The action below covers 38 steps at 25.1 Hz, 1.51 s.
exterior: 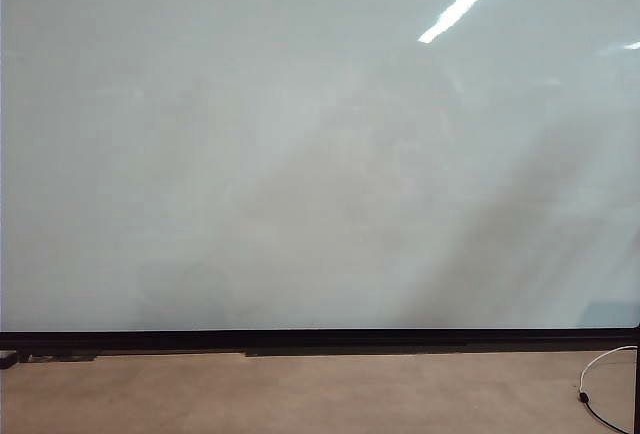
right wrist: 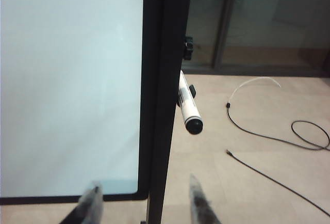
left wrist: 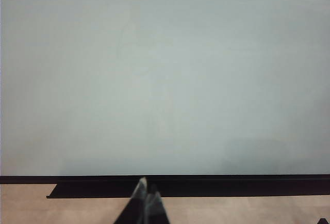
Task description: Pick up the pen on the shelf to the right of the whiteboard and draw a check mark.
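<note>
Reaching toward the whiteboard's point(right wrist: 67, 79) right edge, the right gripper point(right wrist: 144, 203) has its jaws partly open and empty, straddling the black frame, with the pen point(right wrist: 188, 109) clipped just beyond that frame, dark end toward the camera. The left gripper point(left wrist: 145, 195) hangs low before the board, jaws together, empty. Likely light, rigid and smooth, the pen suits a mid-barrel pinch.

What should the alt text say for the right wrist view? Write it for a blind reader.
A white pen with a dark cap sits clipped beside the black frame at the right edge of the whiteboard. The right end effector hangs open short of it, fingertips straddling the frame. Cables lie on the floor beyond.
</note>
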{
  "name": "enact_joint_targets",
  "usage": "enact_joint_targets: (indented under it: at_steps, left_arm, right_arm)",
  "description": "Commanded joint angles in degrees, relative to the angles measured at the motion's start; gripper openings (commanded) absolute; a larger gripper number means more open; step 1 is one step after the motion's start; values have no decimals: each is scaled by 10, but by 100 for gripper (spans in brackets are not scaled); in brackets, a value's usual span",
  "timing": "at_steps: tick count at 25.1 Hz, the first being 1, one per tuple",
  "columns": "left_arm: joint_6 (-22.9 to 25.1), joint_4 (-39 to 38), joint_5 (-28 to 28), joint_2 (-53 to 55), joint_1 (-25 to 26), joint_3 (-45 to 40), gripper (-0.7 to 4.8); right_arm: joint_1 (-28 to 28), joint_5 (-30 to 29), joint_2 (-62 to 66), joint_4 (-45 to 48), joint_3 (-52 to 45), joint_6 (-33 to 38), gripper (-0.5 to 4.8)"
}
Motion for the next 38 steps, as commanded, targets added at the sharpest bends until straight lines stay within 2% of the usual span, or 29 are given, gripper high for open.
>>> enact_joint_targets:
  at_steps: [1,9,22,30,38]
  left_arm:
    - [2,4,0,0,0,2,-5]
    - [2,3,0,0,0,2,-5]
    - [2,4,0,0,0,2,-4]
    - [2,4,0,0,0,2,-5]
    - [2,3,0,0,0,2,-4]
  right_arm:
    - [-2,-13,39,70,3,0,217]
    - [-5,-22,129,161,14,3,217]
    - [-23,-37,219,204,63,1,222]
    - [-38,-77,275,238,93,-1,243]
    - [-39,-106,323,246,126,-1,244]
